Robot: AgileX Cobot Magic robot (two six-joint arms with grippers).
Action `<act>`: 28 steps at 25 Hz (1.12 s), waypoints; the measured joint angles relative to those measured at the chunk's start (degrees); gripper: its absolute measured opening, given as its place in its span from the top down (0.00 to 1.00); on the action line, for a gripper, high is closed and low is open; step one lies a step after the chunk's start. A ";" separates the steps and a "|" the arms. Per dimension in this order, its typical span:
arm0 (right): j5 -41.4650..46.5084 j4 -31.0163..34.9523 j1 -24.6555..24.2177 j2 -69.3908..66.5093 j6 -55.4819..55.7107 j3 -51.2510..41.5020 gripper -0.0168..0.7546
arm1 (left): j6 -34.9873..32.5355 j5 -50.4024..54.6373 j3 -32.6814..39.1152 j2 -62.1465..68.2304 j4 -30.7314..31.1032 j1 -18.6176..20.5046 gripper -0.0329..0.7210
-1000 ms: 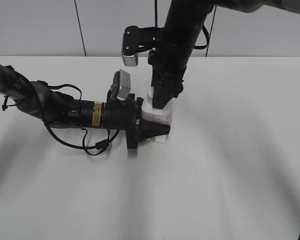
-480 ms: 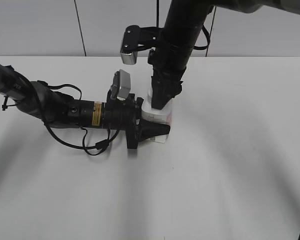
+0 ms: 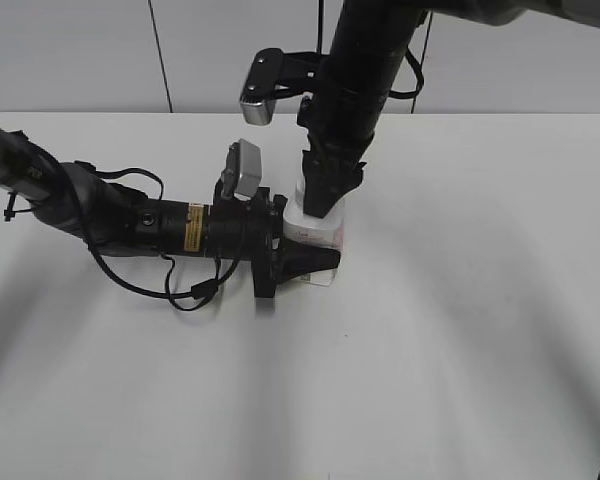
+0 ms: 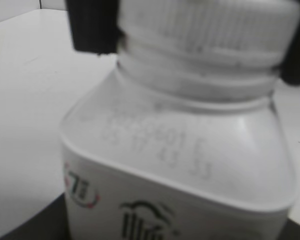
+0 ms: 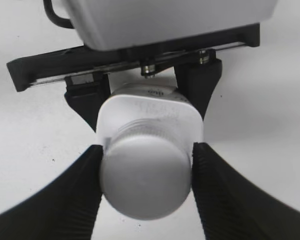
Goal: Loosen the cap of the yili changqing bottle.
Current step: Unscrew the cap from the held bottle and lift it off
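The yili changqing bottle (image 3: 320, 234) stands upright at the middle of the white table. It is small, squarish and white, with a pink and grey label. My left gripper (image 3: 305, 262) comes in from the left, lying flat, and is shut on the bottle's body (image 4: 180, 165). My right gripper (image 3: 320, 200) comes down from above and is shut on the white round cap (image 5: 145, 182). Its two black ribbed fingers press the cap's sides. The left wrist view shows the cap's ribbed wall (image 4: 210, 30) between those fingers.
The white table (image 3: 460, 330) stretches all round the bottle. A grey panelled wall (image 3: 80, 50) runs along the back edge. The left arm's cable (image 3: 180, 290) loops on the table beside the arm.
The right wrist has turned a little about the cap; its camera block has swung slightly left and up. The left arm and the bottle have held still.
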State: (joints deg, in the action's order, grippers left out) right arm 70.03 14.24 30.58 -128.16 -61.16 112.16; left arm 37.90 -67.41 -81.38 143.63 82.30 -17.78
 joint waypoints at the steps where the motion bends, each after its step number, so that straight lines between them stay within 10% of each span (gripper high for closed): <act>1: 0.00 -0.13 0.00 0.19 0.23 0.00 0.40 | 0.00 0.00 0.00 0.00 0.00 0.00 0.43; 28: 0.00 0.05 0.00 5.85 19.29 0.00 0.39 | 0.00 0.12 0.00 0.00 -0.05 0.00 0.43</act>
State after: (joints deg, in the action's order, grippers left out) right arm 70.03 14.29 30.58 -122.30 -41.88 112.16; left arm 37.90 -67.29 -81.38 143.63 82.24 -17.78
